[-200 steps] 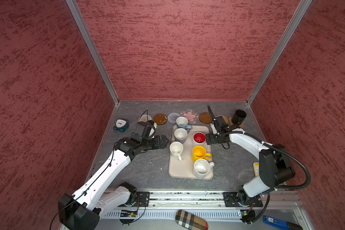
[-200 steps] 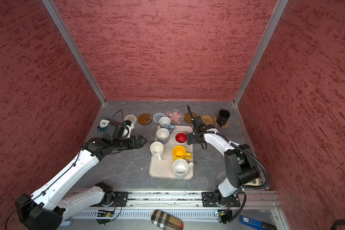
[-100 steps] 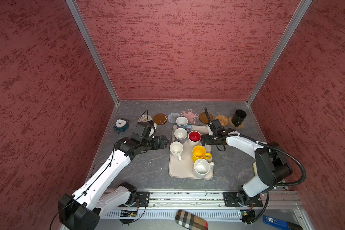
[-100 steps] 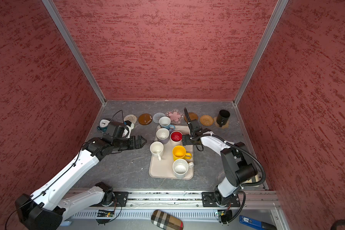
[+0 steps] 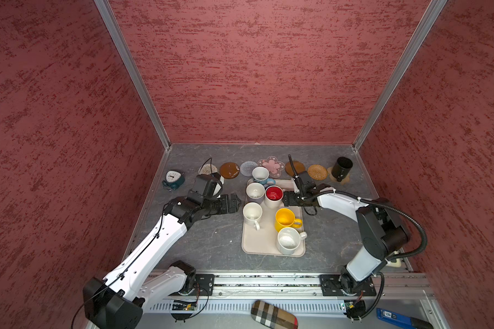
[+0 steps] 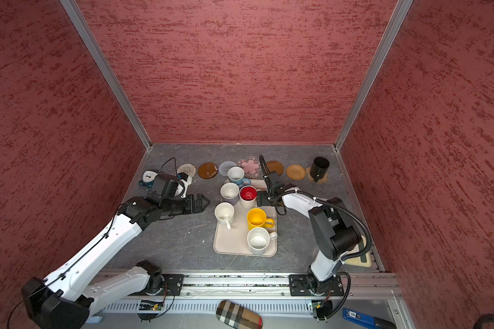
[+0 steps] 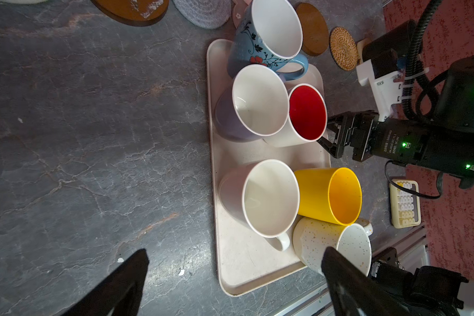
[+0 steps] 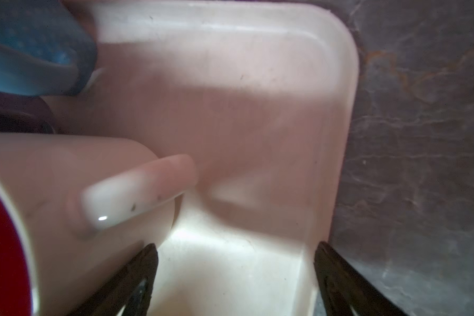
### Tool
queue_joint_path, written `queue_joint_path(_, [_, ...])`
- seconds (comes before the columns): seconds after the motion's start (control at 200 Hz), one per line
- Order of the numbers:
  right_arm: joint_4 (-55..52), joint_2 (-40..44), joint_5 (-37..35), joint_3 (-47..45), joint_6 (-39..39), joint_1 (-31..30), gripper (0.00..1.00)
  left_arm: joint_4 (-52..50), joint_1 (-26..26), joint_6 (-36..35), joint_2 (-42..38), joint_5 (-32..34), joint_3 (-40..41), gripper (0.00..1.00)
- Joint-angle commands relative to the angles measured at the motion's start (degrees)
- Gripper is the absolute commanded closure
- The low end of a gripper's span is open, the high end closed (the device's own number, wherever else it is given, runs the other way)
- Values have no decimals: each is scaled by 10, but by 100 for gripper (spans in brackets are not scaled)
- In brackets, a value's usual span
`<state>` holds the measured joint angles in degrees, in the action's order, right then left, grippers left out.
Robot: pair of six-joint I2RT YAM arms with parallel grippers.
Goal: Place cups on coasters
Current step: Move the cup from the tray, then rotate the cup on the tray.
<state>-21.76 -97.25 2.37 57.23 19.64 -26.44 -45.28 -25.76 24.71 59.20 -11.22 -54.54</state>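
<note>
On the tray (image 5: 264, 242) I count six mugs (image 5: 252, 213) (a seventh, black mug (image 5: 342, 168), beyond it); seven coasters (image 5: 229, 170) line its far side; my left gripper (image 5: 236, 202) and right gripper (image 5: 285, 198) both gape.

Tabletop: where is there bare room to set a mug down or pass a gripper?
Free: the grey tabletop between the beige rectangular tray and the left gripper, plus the strip on the tray's near side. Crowded: the tray's six ceramic mugs and the coaster row behind it.

Top views stare down from high over the whole grey stone tabletop (image 5: 208, 245); both wrist cameras share the beige rectangular tray (image 7: 241, 273), the right one nearest.
</note>
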Motion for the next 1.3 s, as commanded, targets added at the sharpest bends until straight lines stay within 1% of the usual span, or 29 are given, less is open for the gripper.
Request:
queue_joint_path(0.0, [-7, -8, 21, 24, -29, -15, 7, -2, 4, -13, -9, 9, -2, 0])
queue_joint_path(0.05, [-25, -10, 18, 27, -36, -15, 6, 0, 5, -12, -9, 6, -3, 0])
queue_joint_path(0.2, [-71, -3, -32, 39, -42, -14, 7, 9, 6, -10, -1, -1, -3, 1])
queue_joint_path(0.386, [-102, 10, -55, 49, -51, -14, 10, 14, 6, -9, 9, -2, -4, 0])
queue_joint_path(0.466, [-116, 19, -66, 52, -50, -11, 15, 15, 6, -9, 10, -3, -5, 0])
queue_joint_path(0.586, [-139, 40, -60, 67, -50, 0, 29, 13, 6, -9, 11, -4, -8, 2])
queue_joint_path(0.691, [-162, 56, -60, 92, -46, 10, 32, 9, 5, -10, 10, -1, -12, 2])
queue_joint_path(0.736, [-170, 58, -64, 106, -43, 17, 31, 7, 6, -10, 9, -1, -13, 2])
queue_joint_path(0.802, [-177, 49, -60, 132, -42, 27, 24, 5, 6, -10, 7, 1, -14, 2])
queue_joint_path(0.852, [-179, 29, -55, 157, -43, 34, 19, 4, 5, -11, 6, 3, -14, 1])
queue_joint_path(0.942, [-179, -22, -43, 204, -48, 40, 14, 2, 6, -12, 6, 7, -14, 1])
queue_joint_path(1.157, [-164, -117, -11, 279, -52, 55, 14, 0, 5, -10, 4, 8, -9, 1])
queue_joint_path(1.293, [-164, -142, 4, 292, -64, 55, 17, 2, 5, -7, 2, 7, -6, 1])
